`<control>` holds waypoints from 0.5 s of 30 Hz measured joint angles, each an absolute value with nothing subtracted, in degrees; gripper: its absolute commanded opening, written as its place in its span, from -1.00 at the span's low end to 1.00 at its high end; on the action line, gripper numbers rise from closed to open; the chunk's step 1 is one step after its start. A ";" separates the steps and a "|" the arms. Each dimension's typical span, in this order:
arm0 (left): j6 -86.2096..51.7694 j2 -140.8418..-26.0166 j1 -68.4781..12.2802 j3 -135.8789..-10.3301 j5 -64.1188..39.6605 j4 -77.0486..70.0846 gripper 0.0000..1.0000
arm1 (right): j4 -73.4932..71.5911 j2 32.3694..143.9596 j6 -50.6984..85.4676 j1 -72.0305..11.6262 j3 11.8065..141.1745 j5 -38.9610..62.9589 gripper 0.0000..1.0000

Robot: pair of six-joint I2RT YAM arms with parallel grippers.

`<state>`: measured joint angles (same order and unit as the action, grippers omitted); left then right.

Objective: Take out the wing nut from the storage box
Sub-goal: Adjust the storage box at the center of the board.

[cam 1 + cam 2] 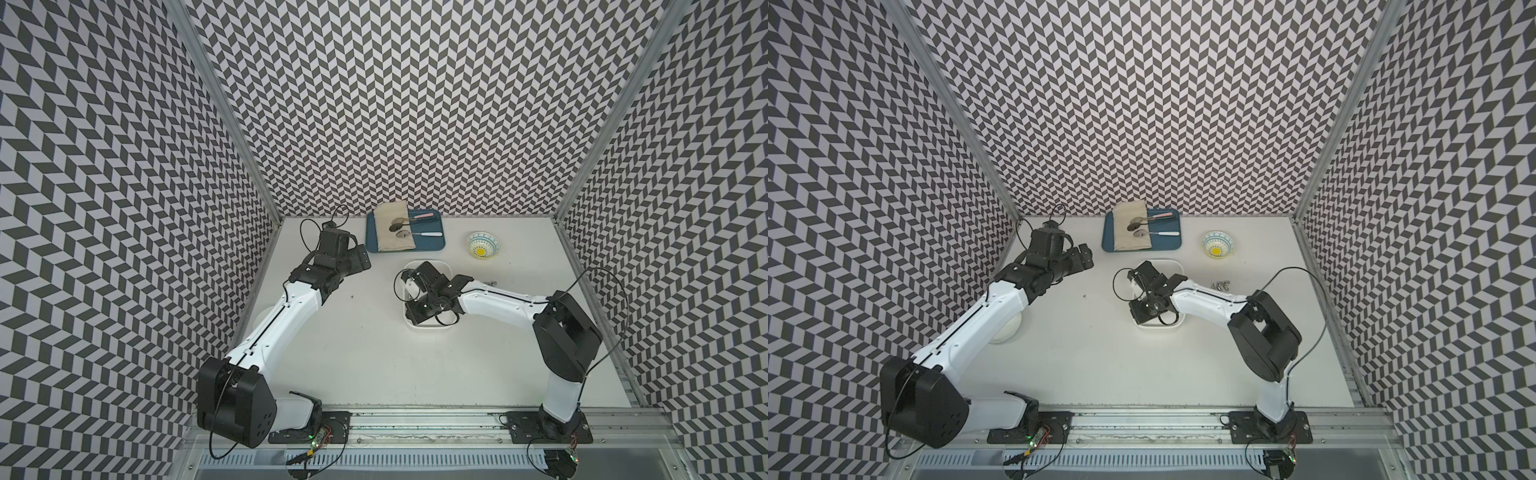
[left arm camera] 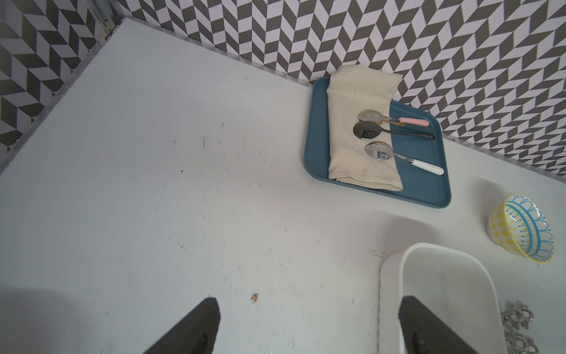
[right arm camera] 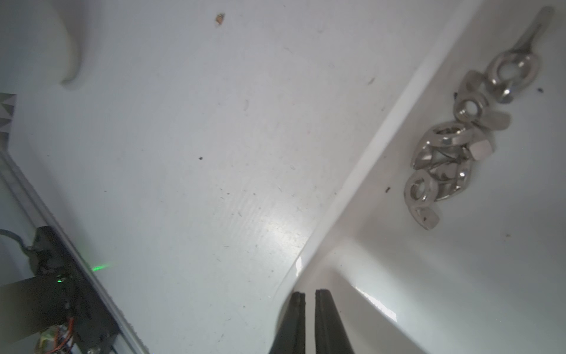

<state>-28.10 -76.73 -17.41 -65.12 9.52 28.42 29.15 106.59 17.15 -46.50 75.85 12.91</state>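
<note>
The tabletop (image 1: 374, 353) is plain white, scuffed and specked, closed in on three sides by walls (image 1: 415, 104) papered in a black-and-white chevron pattern, with an aluminium rail along the near edge.

The white storage box (image 1: 428, 327) (image 1: 1158, 325) sits near the middle of it. Inside the box, against one side wall, lies a tangled cluster of metal wing nuts (image 3: 453, 147). More loose wing nuts (image 2: 517, 318) (image 1: 1221, 285) lie on the tabletop just beside the box, on the robot's right.

The right pincer (image 3: 310, 294) is down at a rounded corner of the storage box (image 3: 459, 291), its two pads drawn together to a thin slit with nothing seen between them, apart from the cluster. The left pincer (image 2: 309, 302) hangs wide open and empty, well to the robot's left of the box.

Beyond the box, by the back wall, a dark-blue tray (image 2: 428, 196) carries a folded beige cloth (image 2: 352, 138) and three spoons (image 2: 373, 151). A small patterned bowl (image 2: 520, 228) stands beyond the box to the right.
</note>
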 measured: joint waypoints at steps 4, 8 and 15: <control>-28.08 -76.23 -17.19 -65.12 9.52 28.42 0.91 | 29.36 106.85 18.81 -45.63 78.87 10.98 -0.64; -28.05 -75.88 -17.19 -65.12 9.52 28.42 0.91 | 29.56 107.37 20.88 -42.89 80.68 7.55 -0.60; -28.05 -75.83 -17.19 -65.12 9.50 28.77 0.91 | 29.93 114.08 22.09 -40.27 87.79 2.37 -0.59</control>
